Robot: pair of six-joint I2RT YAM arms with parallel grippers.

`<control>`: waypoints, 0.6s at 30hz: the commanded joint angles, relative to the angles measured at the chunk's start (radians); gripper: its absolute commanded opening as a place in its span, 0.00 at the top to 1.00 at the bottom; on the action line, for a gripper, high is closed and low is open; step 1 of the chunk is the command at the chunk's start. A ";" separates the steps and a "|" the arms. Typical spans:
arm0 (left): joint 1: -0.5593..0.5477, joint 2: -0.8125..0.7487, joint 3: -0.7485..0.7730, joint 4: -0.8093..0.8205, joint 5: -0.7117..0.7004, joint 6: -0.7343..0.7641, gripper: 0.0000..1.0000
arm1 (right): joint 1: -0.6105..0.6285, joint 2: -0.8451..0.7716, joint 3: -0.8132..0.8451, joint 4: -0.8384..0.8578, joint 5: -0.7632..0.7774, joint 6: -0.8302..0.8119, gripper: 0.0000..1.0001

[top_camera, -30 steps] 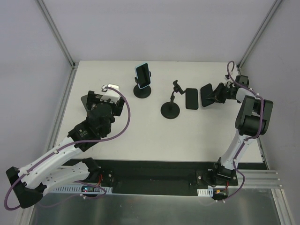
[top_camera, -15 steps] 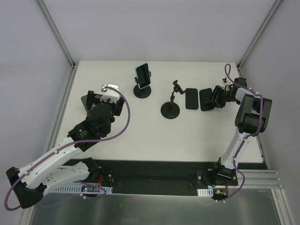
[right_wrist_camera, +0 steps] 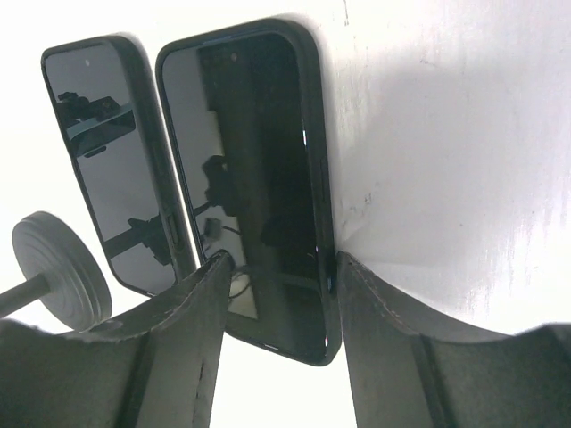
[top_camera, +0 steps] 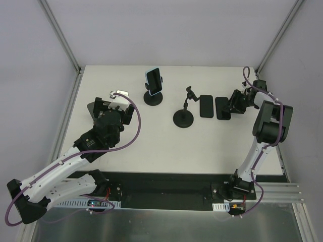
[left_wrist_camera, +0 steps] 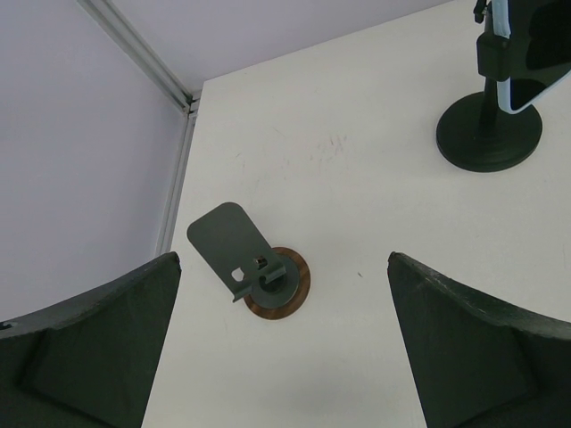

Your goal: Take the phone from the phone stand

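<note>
A phone in a light blue case (top_camera: pixel 153 79) stands clamped in a black stand (top_camera: pixel 153 97) at the back middle; it also shows in the left wrist view (left_wrist_camera: pixel 533 49). My right gripper (top_camera: pixel 233 103) (right_wrist_camera: pixel 281 260) is half open at a black phone (right_wrist_camera: pixel 254 169) (top_camera: pixel 222 107), which lies flat on the table. A second black phone (top_camera: pixel 206 106) (right_wrist_camera: pixel 111 152) lies beside it. An empty black clamp stand (top_camera: pixel 183 118) is left of both. My left gripper (top_camera: pixel 108 110) (left_wrist_camera: pixel 284 264) is wide open and empty, above the table left of the stands.
A grey plate stand on a round wooden base (left_wrist_camera: pixel 259 267) (top_camera: pixel 94 107) sits under my left gripper near the table's left edge (top_camera: pixel 75 101). The frame posts (top_camera: pixel 60 35) rise at the back corners. The right arm (top_camera: pixel 270 126) stands near the right edge.
My right gripper has lowered the black phone from a tilted hold down flat onto the table beside the other black phone. The left arm has not moved.
</note>
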 commanded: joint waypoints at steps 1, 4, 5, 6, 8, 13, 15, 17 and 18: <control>0.010 0.003 -0.002 0.035 0.000 0.020 0.01 | 0.023 0.017 0.055 -0.023 0.051 0.008 0.47; 0.010 0.002 -0.002 0.035 -0.001 0.023 0.01 | 0.042 0.011 0.058 -0.003 0.054 0.020 0.47; 0.010 0.003 -0.003 0.035 -0.001 0.023 0.01 | 0.046 0.010 0.061 -0.001 0.051 0.031 0.46; 0.010 0.003 -0.003 0.035 -0.001 0.023 0.01 | 0.049 0.006 0.066 -0.001 0.054 0.037 0.46; 0.010 0.003 -0.003 0.035 -0.003 0.022 0.01 | 0.056 -0.006 0.061 0.010 0.083 0.057 0.45; 0.010 0.000 -0.003 0.034 -0.004 0.025 0.01 | 0.061 -0.101 -0.021 0.083 0.174 0.099 0.36; 0.010 0.000 -0.002 0.035 -0.001 0.020 0.01 | 0.062 -0.171 -0.058 0.115 0.192 0.112 0.29; 0.012 -0.001 -0.002 0.034 0.010 0.019 0.01 | 0.069 -0.223 -0.112 0.160 0.171 0.120 0.21; 0.012 -0.001 -0.002 0.034 0.013 0.014 0.01 | 0.073 -0.275 -0.128 0.172 0.162 0.123 0.20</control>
